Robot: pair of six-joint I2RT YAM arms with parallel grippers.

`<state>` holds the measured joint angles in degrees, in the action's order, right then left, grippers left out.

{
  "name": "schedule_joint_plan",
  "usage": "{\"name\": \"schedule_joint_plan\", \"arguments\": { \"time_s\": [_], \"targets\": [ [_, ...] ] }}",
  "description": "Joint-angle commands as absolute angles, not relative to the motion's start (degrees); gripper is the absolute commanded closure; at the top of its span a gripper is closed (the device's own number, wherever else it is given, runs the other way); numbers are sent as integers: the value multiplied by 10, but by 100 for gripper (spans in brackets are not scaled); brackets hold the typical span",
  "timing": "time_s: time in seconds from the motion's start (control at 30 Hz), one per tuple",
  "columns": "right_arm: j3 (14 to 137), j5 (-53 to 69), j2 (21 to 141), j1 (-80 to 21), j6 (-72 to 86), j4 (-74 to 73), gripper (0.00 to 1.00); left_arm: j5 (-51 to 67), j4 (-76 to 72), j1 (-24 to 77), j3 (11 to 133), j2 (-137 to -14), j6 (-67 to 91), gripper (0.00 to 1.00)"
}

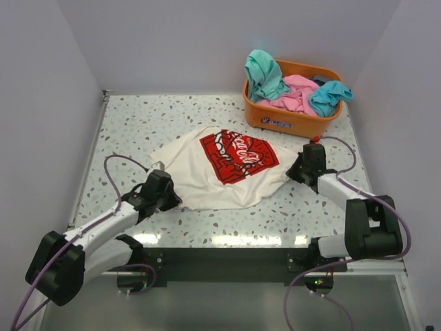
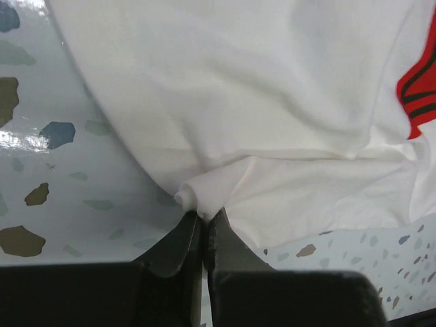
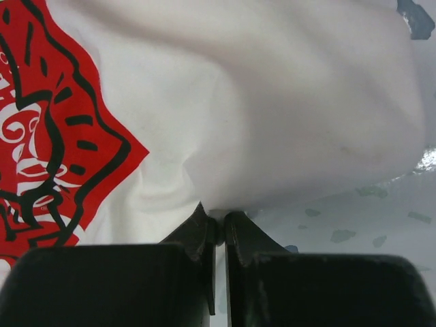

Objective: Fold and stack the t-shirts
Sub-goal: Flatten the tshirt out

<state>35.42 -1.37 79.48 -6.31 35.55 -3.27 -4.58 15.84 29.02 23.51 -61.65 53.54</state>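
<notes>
Careful, your left gripper [image 2: 202, 216] and right gripper [image 3: 219, 219] are each clenched on only a thin pinch of the cream-white t-shirt [image 1: 207, 176], which lies spread on the counter [image 1: 138, 124] between them, so a hard pull apart could slip either edge free.

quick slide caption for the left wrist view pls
Left gripper pinching a bunched edge of the cream-white cloth t-shirt with red print on the speckled terrazzo table.

walls [image 1: 62, 83]: plain pale grey | table [image 1: 158, 117]: speckled terrazzo; glossy glare at near edge
</notes>
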Motion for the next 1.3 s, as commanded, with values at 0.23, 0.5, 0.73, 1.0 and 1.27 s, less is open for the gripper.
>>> {"name": "schedule_joint_plan", "arguments": {
  "time_s": [0.23, 0.5, 0.73, 1.0, 1.27],
  "targets": [
    [503, -23, 543, -62, 277, -216, 100, -139, 254, 294, 456, -385, 458, 100],
    [816, -24, 460, -62, 246, -443, 100, -152, 288, 294, 678, -356, 412, 100],
    [1033, 20, 459, -62, 219, -565, 100, -155, 336, 294, 796, -339, 408, 100],
    [1049, 30, 495, -62, 238, -542, 100, -238, 371, 294, 799, -336, 424, 100],
    [817, 126, 638, -63, 280, -290, 100, -489, 385, 291, 700, -503, 473, 100]
  ]
}}
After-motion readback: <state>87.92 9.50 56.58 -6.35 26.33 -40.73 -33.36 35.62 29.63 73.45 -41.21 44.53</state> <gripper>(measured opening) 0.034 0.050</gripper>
